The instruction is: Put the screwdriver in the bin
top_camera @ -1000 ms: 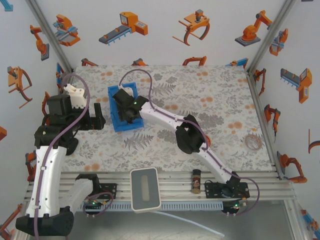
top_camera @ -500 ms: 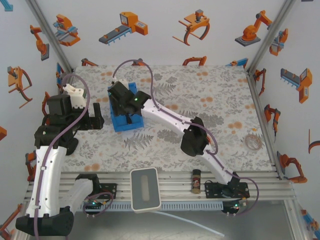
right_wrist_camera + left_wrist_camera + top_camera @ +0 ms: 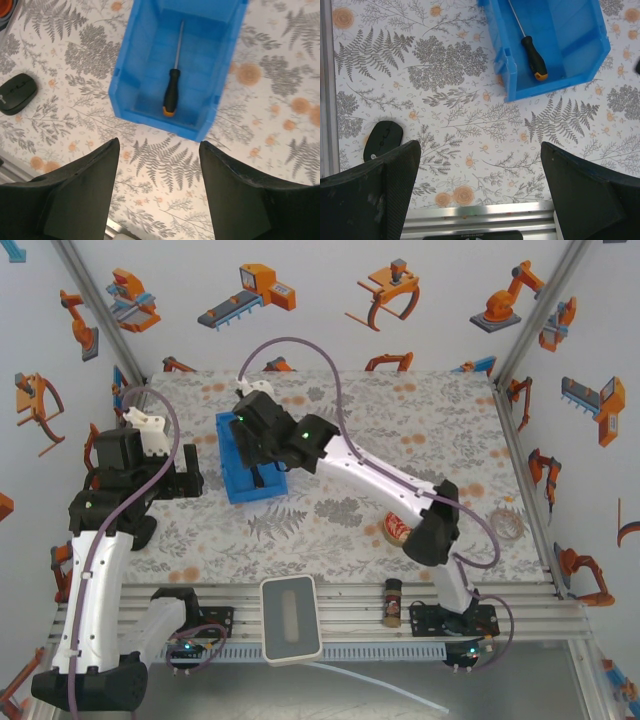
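The right gripper [image 3: 159,150] has risen clear of the blue bin [image 3: 131,60], jaws spread wide and empty, the left gripper [image 3: 480,150] likewise gaping with nothing held, while the screwdriver [image 3: 171,92] lies flat on the bin's floor.

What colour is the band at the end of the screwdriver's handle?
Orange; the right wrist view shows the screwdriver best, lying in the blue bin.
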`<action>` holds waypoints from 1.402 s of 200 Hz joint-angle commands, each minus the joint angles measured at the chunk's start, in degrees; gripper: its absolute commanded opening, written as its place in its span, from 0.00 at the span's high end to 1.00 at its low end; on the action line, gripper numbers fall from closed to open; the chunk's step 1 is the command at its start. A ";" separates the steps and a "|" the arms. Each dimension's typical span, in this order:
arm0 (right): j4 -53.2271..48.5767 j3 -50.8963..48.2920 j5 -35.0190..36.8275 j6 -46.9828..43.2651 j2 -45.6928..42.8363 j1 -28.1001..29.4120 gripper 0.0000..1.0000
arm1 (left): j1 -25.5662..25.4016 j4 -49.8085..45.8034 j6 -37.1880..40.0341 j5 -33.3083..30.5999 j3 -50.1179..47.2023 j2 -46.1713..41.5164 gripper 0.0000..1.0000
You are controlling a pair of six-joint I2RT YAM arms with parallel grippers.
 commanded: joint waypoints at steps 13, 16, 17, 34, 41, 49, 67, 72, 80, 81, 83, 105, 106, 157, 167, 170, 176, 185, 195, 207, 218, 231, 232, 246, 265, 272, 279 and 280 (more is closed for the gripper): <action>2.14 -8.81 11.38 -3.37 -8.86 -0.43 0.33 | 0.33 4.85 -0.39 -1.61 -2.98 -0.39 0.03; 2.20 -9.73 12.57 -3.55 -9.55 -0.47 0.32 | 0.34 5.36 -0.74 -2.07 -3.48 -0.35 0.03; 2.18 -10.02 13.11 -3.61 -9.82 -0.52 0.31 | 0.29 5.57 -0.89 -2.21 -3.64 -0.31 0.03; 4.97 -16.81 18.78 -6.81 -13.45 -1.31 0.17 | 0.33 9.80 -2.70 -5.68 -7.01 0.12 0.03; 7.31 -20.67 20.11 -9.44 -15.28 -1.72 0.12 | 0.32 12.63 -3.19 -7.19 -8.79 0.39 0.03; 9.95 -25.05 22.70 -10.35 -17.34 -2.55 0.01 | 0.33 15.67 -3.76 -9.11 -10.99 0.67 0.03; 17.08 -35.70 23.85 -10.98 -23.29 -5.33 0.01 | 0.43 23.83 -3.45 -11.72 -16.42 0.94 0.03; 19.73 -39.33 24.39 -10.84 -25.47 -6.13 0.01 | 0.46 25.97 -3.41 -12.22 -17.84 0.90 0.03; 23.87 -44.82 24.72 -10.70 -28.92 -7.43 0.01 | 0.50 29.57 -2.97 -12.68 -20.27 1.11 0.03; 24.44 -45.37 24.68 -10.70 -29.40 -7.65 0.01 | 0.50 29.98 -2.93 -12.66 -20.51 1.17 0.03; 25.42 -46.94 24.60 -10.70 -30.19 -8.10 0.01 | 0.54 30.97 -2.79 -12.79 -21.00 1.28 0.03; 34.20 -60.13 19.84 -10.93 -40.17 -14.59 0.01 | 0.67 40.81 -2.17 -12.80 -26.76 3.66 0.03; 34.40 -60.62 19.60 -10.95 -40.56 -15.05 0.01 | 0.67 41.35 -2.09 -12.76 -26.97 3.85 0.03; 38.60 -76.04 9.54 -12.19 -53.83 -33.79 0.01 | 1.12 67.40 -2.62 -12.24 -37.62 15.15 0.03; 39.76 -78.28 8.80 -13.00 -54.81 -36.56 0.01 | 1.24 71.61 -3.04 -12.60 -38.42 18.28 0.03; 39.99 -78.86 8.54 -13.17 -55.03 -37.35 0.01 | 1.28 72.88 -3.13 -12.88 -38.62 19.16 0.03; 40.51 -79.93 8.21 -13.25 -55.25 -38.96 0.01 | 1.44 75.54 -3.54 -13.16 -39.05 21.12 0.03; 41.71 -81.54 8.45 -13.43 -55.36 -40.77 0.01 | 1.47 79.32 -3.49 -13.41 -39.57 23.68 0.03; 43.22 -83.26 10.30 -13.95 -55.00 -41.88 0.01 | 1.63 83.36 -3.69 -13.99 -40.36 26.38 0.03; 45.80 -85.34 12.61 -16.68 -54.17 -42.42 0.01 | 1.64 87.57 -3.37 -14.01 -40.92 29.35 0.03; 49.31 -87.65 14.27 -19.99 -53.40 -42.75 0.01 | 1.81 90.08 -3.80 -14.38 -41.33 31.75 0.03; 55.28 -91.29 16.58 -22.19 -53.63 -44.01 0.01 | 1.99 94.72 -4.22 -14.60 -42.78 34.28 0.03; 55.66 -91.67 16.56 -22.34 -53.75 -44.17 0.01 | 1.99 95.16 -4.22 -14.58 -42.93 34.50 0.03; 61.93 -96.36 11.36 -24.49 -55.23 -47.18 0.01 | 1.99 99.57 -4.13 -14.25 -44.56 36.31 0.03; 70.42 -101.95 5.56 -25.20 -55.56 -50.68 0.01 | 1.99 102.65 -3.85 -13.69 -45.80 37.09 0.03; 73.10 -103.48 3.21 -24.90 -55.11 -52.29 0.01 | 2.06 101.82 -4.01 -13.63 -45.58 36.72 0.03; 75.79 -104.64 0.72 -24.03 -54.10 -53.81 0.01 | 2.16 101.36 -4.02 -13.28 -45.46 36.73 0.03; 76.11 -104.81 0.41 -23.96 -53.89 -54.08 0.01 | 2.16 101.38 -4.03 -13.22 -45.41 36.78 0.03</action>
